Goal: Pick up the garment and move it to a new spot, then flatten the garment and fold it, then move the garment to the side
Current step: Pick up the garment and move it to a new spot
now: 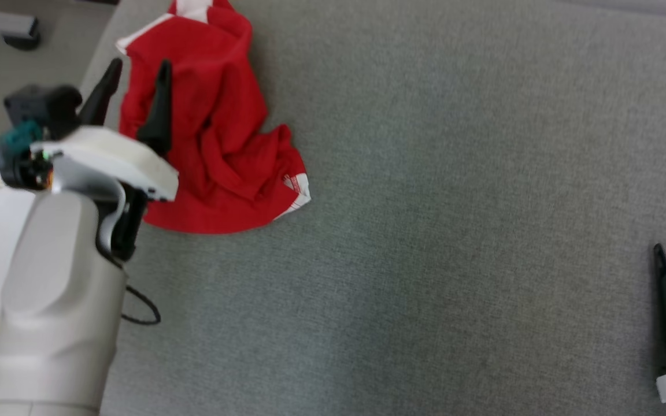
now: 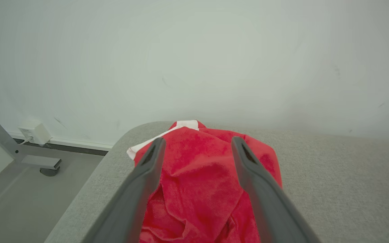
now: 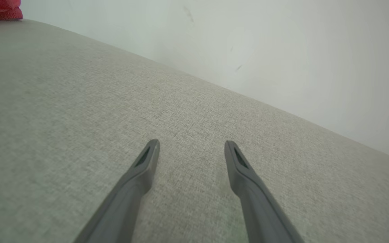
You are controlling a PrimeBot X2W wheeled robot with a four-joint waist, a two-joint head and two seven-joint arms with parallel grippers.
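The red garment [image 1: 223, 144], with white trim [image 1: 301, 188] at its edges, lies in a crumpled heap at about 11 o'clock in the head view. It sits close to the far left, rounded corner of the grey fabric-covered table [image 1: 454, 231]. Because it sits so far to that side, the left arm looks like the natural one to fetch it.

The left hand [image 1: 140, 62] is over the heap's 9 o'clock flank. It is wide open and holds nothing. In the left wrist view its two dark fingers [image 2: 147, 175] frame a raised fold of cloth, so a closing pinch would probably catch a ridge rather than a flat layer. Whether the tips touch the fabric I cannot tell.

The right hand [image 3: 191, 142] is also spread open and empty, low over bare table at roughly 4 o'clock, well apart from the garment. It is still moving, out of the way, ready for the later flattening.

The broad bare middle of the table is the likely new spot. The first step, the pick-up, is not yet done.
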